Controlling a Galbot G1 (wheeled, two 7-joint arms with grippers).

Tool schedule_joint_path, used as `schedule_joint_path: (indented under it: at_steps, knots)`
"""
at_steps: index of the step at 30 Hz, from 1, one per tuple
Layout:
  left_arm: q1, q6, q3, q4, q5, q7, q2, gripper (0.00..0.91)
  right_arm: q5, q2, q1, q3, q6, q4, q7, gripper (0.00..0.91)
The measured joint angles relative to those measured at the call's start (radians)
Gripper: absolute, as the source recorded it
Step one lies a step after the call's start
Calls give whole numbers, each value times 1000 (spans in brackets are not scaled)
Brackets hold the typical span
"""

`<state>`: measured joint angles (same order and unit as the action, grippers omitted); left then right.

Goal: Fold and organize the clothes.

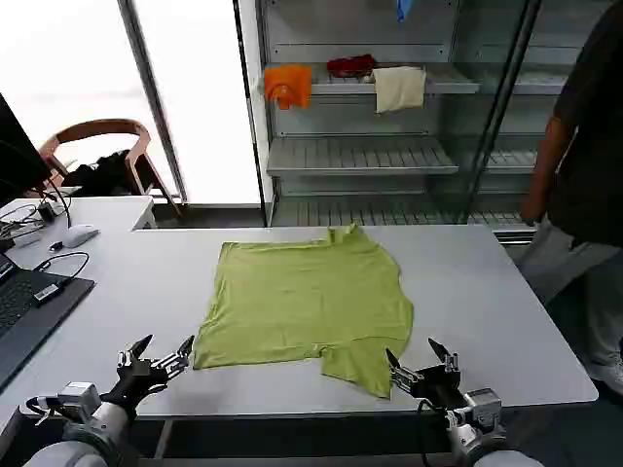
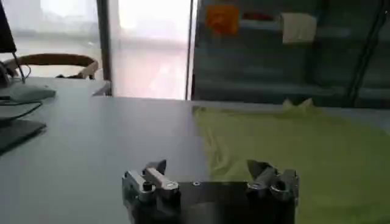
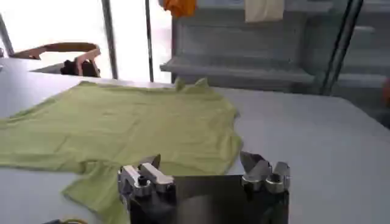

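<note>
- Lime yellow-green T-shirt (image 1: 310,306) lies spread flat near the middle of a white table (image 1: 496,302), plain side up, with no print showing.
- One sleeve flap juts out from the shirt's near edge toward the robot, on its right side.
- A small bunched point of fabric sticks up at the shirt's far edge, toward the shelves.
- The left gripper (image 1: 162,359) hovers low at the table's near edge, just beside the shirt's near left corner, not touching it. Its two fingers are spread apart with nothing between them.
- In the left wrist view the same gripper (image 2: 210,179) sits above bare tabletop, with the shirt's (image 2: 298,152) side edge running just past one fingertip.
- The right gripper (image 1: 421,367) hovers at the near edge too, right beside the jutting sleeve flap. Its fingers are also spread apart and empty.
- In the right wrist view that gripper (image 3: 204,173) is over the sleeve end of the shirt (image 3: 122,131), one finger above cloth and the other above bare table.
- Behind the table stands a grey metal shelf unit (image 1: 360,156). An orange cloth (image 1: 288,85) and a cream cloth (image 1: 399,88) hang from its upper shelf.
- A laptop (image 1: 24,306) and a computer mouse (image 1: 78,234) lie on the table's left end.
</note>
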<state>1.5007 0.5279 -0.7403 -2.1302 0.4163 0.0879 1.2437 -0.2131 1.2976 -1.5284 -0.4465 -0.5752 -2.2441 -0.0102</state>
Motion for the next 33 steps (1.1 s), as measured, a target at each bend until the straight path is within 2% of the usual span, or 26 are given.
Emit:
schedule_joint_path:
  at_steps: [5, 7, 8, 9, 10, 11, 12, 13, 14, 15, 16, 17, 19, 33]
  knots:
    - [-1, -2, 36, 25, -42, -6, 3, 907, 13, 14, -4, 30, -1, 21, -13, 907]
    - [2, -3, 45, 31, -51, -8, 3, 907, 22, 14, -6, 42, -1, 28, -19, 877]
    - [4, -2, 50, 33, -56, -8, 4, 907, 26, 14, -7, 48, -1, 31, -21, 836]
    - [5, -2, 55, 34, -60, -9, 4, 907, 31, 14, -7, 52, -1, 33, -24, 675]
    - [7, -1, 60, 34, -64, -9, 5, 907, 35, 15, -7, 56, -1, 36, -26, 605]
    - [9, 0, 65, 36, -68, -9, 7, 816, 39, 14, -7, 59, -1, 39, -29, 453]
    - [9, 0, 69, 39, -74, -10, 8, 725, 43, 14, -8, 61, -1, 42, -31, 383]
    - [9, 0, 73, 42, -79, -11, 9, 393, 46, 15, -8, 64, -1, 44, -32, 242]
    - [9, 0, 79, 46, -84, -12, 11, 302, 49, 14, -8, 65, -1, 45, -34, 181]
    - [9, 0, 83, 49, -87, -12, 13, 181, 51, 15, -8, 67, -1, 46, -35, 50]
    - [9, 0, 86, 52, -90, -12, 14, 111, 53, 15, -9, 69, -1, 48, -37, 10]
    - [10, 0, 89, 53, -94, -13, 15, 20, 54, 16, -9, 70, -1, 48, -38, 0]
    - [10, 0, 92, 55, -99, -13, 15, 0, 56, 17, -10, 74, 0, 49, -41, 0]
    - [20, -15, 118, 50, -126, 1, 15, 0, 51, 21, -19, 69, 7, 33, -47, 0]
